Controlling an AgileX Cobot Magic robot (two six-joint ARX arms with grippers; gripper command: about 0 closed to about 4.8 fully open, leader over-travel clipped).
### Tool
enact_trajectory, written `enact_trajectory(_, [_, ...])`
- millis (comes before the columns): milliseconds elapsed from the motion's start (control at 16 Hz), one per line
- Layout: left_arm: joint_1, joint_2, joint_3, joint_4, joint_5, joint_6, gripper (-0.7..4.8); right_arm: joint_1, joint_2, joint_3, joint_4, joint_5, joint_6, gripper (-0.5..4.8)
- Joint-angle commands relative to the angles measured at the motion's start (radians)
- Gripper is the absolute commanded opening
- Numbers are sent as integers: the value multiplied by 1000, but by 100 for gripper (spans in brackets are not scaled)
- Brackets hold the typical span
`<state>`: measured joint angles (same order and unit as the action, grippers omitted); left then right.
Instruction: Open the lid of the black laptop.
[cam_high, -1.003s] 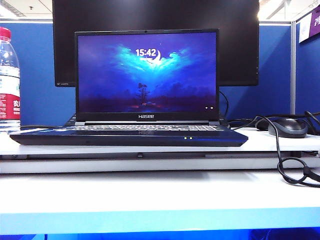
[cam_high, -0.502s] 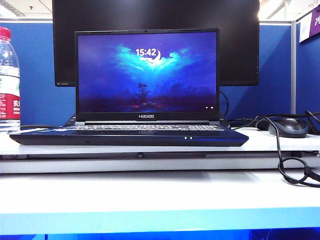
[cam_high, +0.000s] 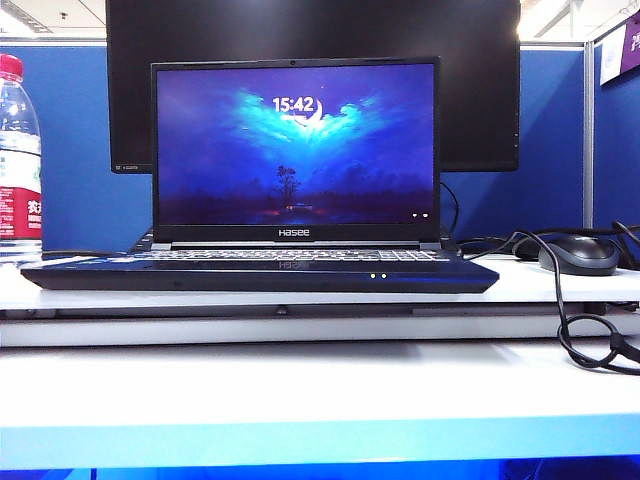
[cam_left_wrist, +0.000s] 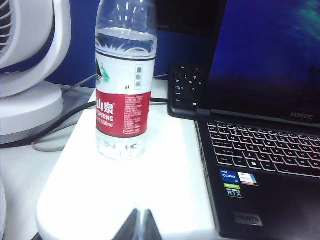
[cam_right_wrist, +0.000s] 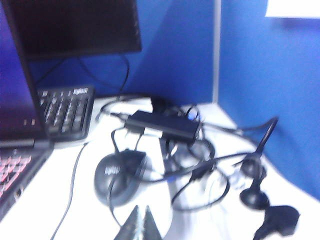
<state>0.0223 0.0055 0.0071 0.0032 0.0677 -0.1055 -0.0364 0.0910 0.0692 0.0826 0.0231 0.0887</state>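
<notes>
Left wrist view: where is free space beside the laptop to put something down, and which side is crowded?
Free: the white desk between the water bottle and the black laptop, where the left gripper hovers, jaws together. Crowded: around the mouse, a tangle of cables and a power brick lie ahead of the right gripper, also closed.

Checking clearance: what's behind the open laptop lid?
Behind the lid stands a larger black monitor, mostly covered, with a separate keyboard below; its stand is hidden.
</notes>
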Motion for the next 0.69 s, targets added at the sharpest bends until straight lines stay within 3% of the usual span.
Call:
enact_trajectory(63, [0, -2, 0, 10, 0, 0, 22, 33, -6, -32, 32, -48, 16, -1])
enact_trajectory(690, [0, -2, 0, 10, 0, 0, 22, 60, -35, -69, 17, -19, 15, -1])
